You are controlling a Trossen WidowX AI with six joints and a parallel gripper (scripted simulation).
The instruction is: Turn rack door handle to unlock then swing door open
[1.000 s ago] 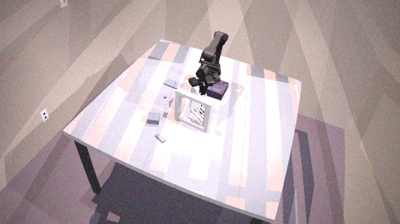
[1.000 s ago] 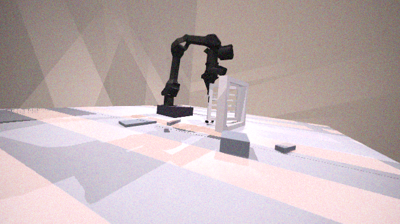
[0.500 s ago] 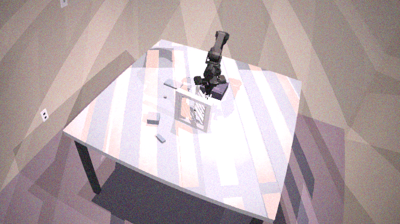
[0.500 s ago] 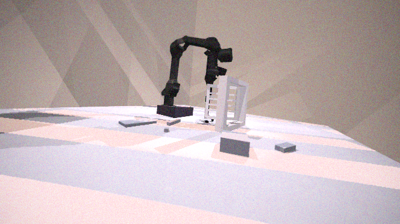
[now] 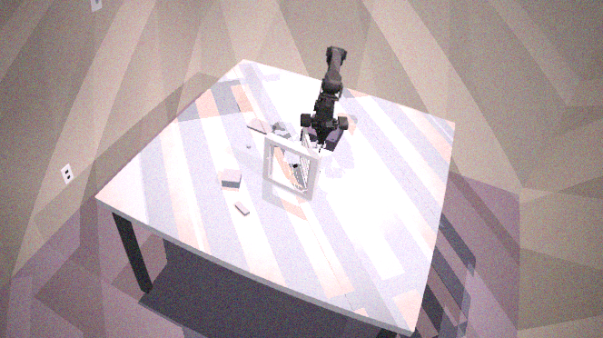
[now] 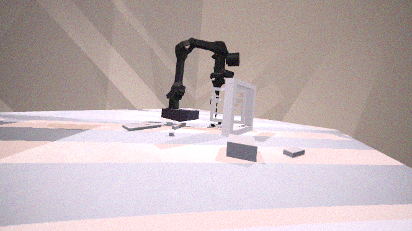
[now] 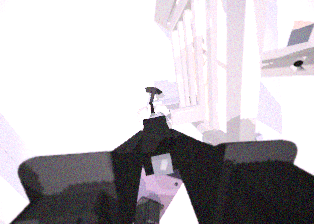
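The white rack frame [image 5: 267, 164] [image 6: 228, 109] stands upright on the table. Its slatted door [image 6: 211, 109] [image 7: 187, 114] is swung far out of the frame toward the robot's base side; the exact angle cannot be read. The handle [image 6: 216, 109] [image 7: 152, 106] is a thin upright dark rod with a wider dark foot, beside the door's free edge. My gripper [image 6: 217, 92] [image 7: 156, 133] points down and is shut on the handle's upper end. The fingers hide the gripped part, and how far the handle is turned cannot be told.
A large block [image 5: 232, 179] [image 6: 242, 150] and a small flat block [image 5: 242, 208] [image 6: 293, 151] lie in front of the frame. A flat plate [image 5: 259, 125] [image 6: 141, 126], a short bar [image 6: 179, 125] and a tiny cube [image 5: 248, 146] [image 6: 171, 134] lie to the frame's left.
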